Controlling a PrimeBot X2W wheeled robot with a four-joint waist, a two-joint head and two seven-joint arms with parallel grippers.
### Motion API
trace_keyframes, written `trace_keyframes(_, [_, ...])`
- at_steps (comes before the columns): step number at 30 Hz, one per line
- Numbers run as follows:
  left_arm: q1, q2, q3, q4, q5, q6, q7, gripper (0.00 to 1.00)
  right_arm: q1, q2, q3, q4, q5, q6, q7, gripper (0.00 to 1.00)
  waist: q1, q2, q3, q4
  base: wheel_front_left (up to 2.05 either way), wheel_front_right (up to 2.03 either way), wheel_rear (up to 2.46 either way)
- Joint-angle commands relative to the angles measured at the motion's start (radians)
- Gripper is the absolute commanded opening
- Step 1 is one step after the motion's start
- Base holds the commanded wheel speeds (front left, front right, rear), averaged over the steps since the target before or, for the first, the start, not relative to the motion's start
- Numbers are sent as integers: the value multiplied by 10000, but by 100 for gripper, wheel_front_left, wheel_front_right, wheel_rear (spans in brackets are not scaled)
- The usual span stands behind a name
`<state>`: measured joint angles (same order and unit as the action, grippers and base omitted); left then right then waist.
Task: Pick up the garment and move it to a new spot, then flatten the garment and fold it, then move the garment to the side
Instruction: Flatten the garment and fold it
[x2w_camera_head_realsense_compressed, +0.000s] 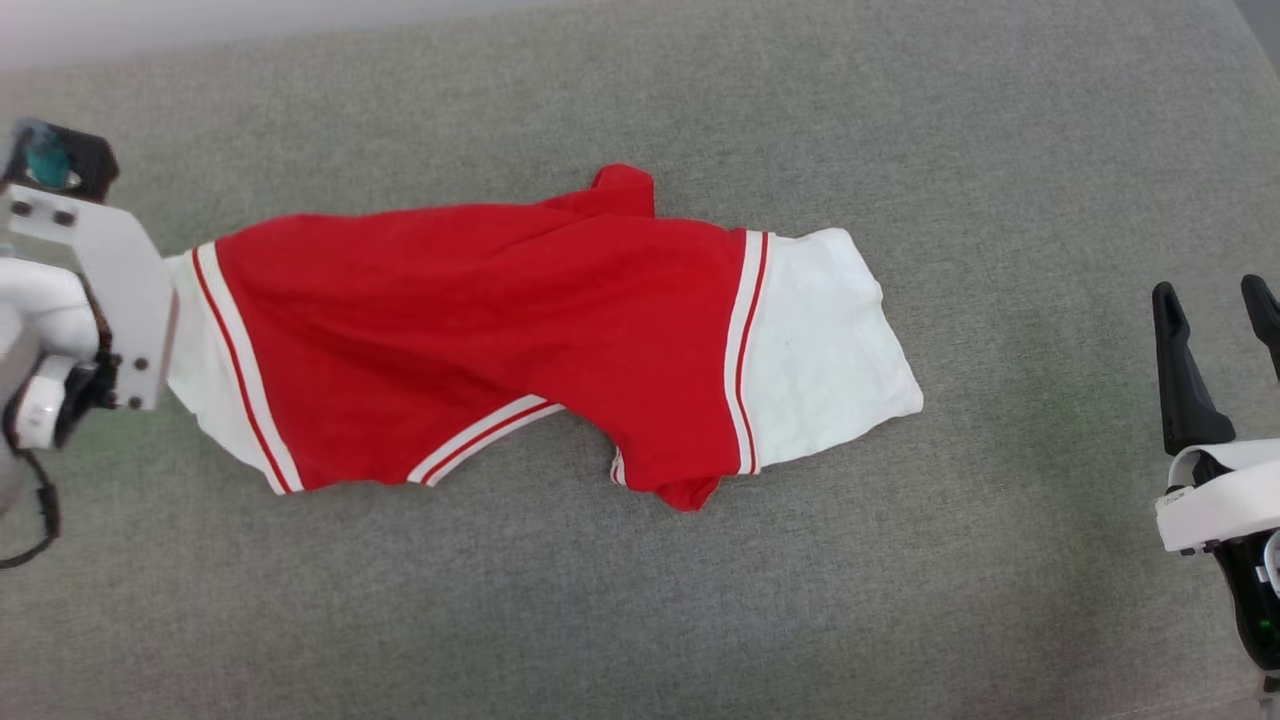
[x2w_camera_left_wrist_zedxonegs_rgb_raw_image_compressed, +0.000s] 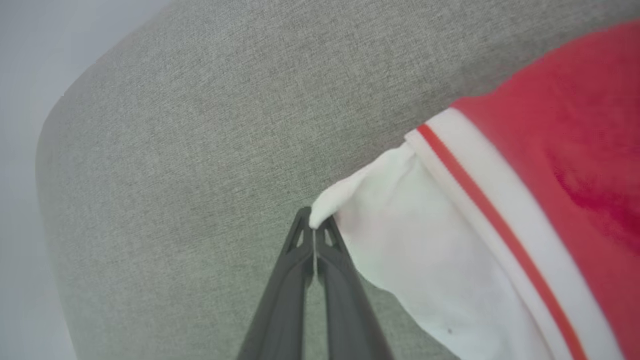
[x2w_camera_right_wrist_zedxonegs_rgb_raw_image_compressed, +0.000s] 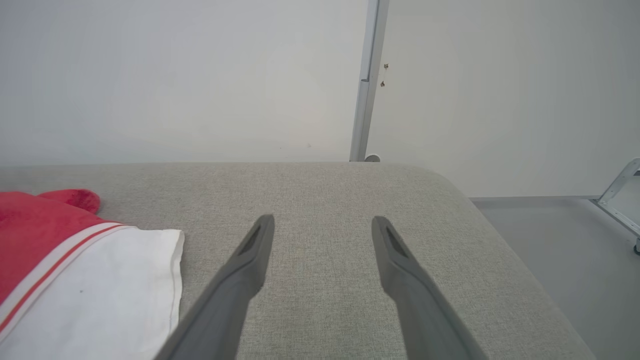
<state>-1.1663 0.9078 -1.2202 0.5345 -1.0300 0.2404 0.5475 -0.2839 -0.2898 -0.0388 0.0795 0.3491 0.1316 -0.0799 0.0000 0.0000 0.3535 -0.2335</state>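
The garment (x2w_camera_head_realsense_compressed: 480, 340) is a red shirt with white sleeves and red-white striped trim, lying stretched left to right across the grey cushioned surface (x2w_camera_head_realsense_compressed: 640, 600). Its chest print is hidden. In the left wrist view my left gripper (x2w_camera_left_wrist_zedxonegs_rgb_raw_image_compressed: 314, 227) is shut on the tip of the garment's (x2w_camera_left_wrist_zedxonegs_rgb_raw_image_compressed: 425, 240) white left sleeve. In the head view that arm's wrist covers the sleeve end at the left edge. My right gripper (x2w_camera_head_realsense_compressed: 1215, 305) stands open at the far right, apart from the white right sleeve (x2w_camera_head_realsense_compressed: 825, 340), with nothing between its fingers (x2w_camera_right_wrist_zedxonegs_rgb_raw_image_compressed: 250, 255). The garment's (x2w_camera_right_wrist_zedxonegs_rgb_raw_image_compressed: 85, 280) right sleeve lies to the lower left in the right wrist view.
The grey surface has a rounded far right corner (x2w_camera_right_wrist_zedxonegs_rgb_raw_image_compressed: 440, 180) with floor beyond it. A pale wall with a vertical metal strip (x2w_camera_right_wrist_zedxonegs_rgb_raw_image_compressed: 367, 80) stands behind. A metal frame leg (x2w_camera_right_wrist_zedxonegs_rgb_raw_image_compressed: 620, 185) shows at the right edge on the floor.
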Motion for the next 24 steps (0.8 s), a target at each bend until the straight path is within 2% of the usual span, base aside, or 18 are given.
trace_keyframes(1, [150, -81, 103, 155, -134, 58, -145, 0, -42, -31, 39, -58, -83, -18, 30, 100, 0, 0, 1, 11, 0, 0, 0])
trace_keyframes(2, [207, -152, 141, 264, -140, 57, -311, 15, -52, -29, 62, -76, -88, -18, 57, 100, 0, 0, -5, 19, 0, 0, 0])
trace_keyframes(4, [287, -299, 225, 470, -216, 10, -653, 71, -51, -61, 130, -93, -91, -18, 147, 100, 0, 0, -41, 66, 0, 0, 0])
trace_keyframes(5, [323, -358, 275, 538, -240, -17, -860, 92, -48, -90, 202, -77, -75, -18, 210, 100, 0, 0, -68, 99, 0, 0, 0])
trace_keyframes(6, [337, -415, 349, 605, -236, -30, -1107, 100, -29, -140, 315, -39, -70, -18, 326, 100, 0, 0, -103, 148, 0, 0, 0])
trace_keyframes(9, [363, -526, 557, 623, -288, -27, -1713, 100, -31, -323, 626, 22, -46, -18, 609, 100, 0, 0, -166, 267, 0, 0, 0])
trace_keyframes(13, [692, -947, 999, 292, -416, -68, -3356, 100, -226, -987, 1369, 152, 122, -18, 1433, 100, 0, 0, -322, 707, 0, 0, 0])
trace_keyframes(19, [1791, -1790, 1418, -431, -397, 322, -6027, 100, -649, -2332, 2956, 518, 793, -17, 3321, 100, 0, 0, -544, 1695, 0, 0, 0])
trace_keyframes(22, [2524, -2227, 1683, -841, -415, 680, -7417, 100, -1052, -2986, 3757, 712, 1390, -18, 4392, 100, 0, 0, -561, 2178, 0, 0, 0])
trace_keyframes(24, [3034, -2486, 1870, -1180, -238, 942, -7928, 100, -1369, -3379, 4108, 834, 1697, -18, 4921, 100, 0, 0, -543, 2490, 0, 0, 0])
